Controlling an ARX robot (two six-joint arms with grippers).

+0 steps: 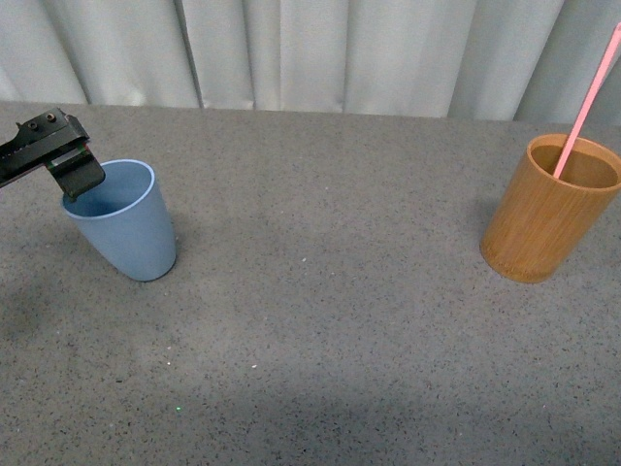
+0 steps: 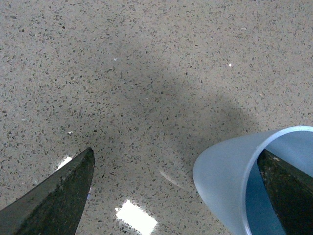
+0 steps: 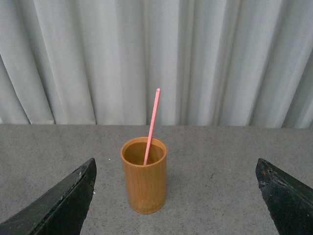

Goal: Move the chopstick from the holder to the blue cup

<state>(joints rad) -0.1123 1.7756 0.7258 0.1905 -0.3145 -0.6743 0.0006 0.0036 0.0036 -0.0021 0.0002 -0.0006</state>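
Grey speckled worktop (image 1: 320,320), a wide open stretch between two vessels standing well apart. Left: blue cup (image 1: 126,233), matte, tapered, standing upright, its wall between the widely parted fingers of the left end effector (image 2: 174,152), one finger inside the rim, nothing clamped. Right: holder (image 1: 543,223), upright thick-walled bamboo-look cylinder, holding the chopstick (image 1: 585,107), thin, straight, pink-red, leaning on the rim; right end effector (image 3: 175,160) spread wide, empty; pleated pale curtain (image 1: 320,49) behind.

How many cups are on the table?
2. The blue cup is on the left; the holder stands on the right, with the chopstick inside. None seems hidden.
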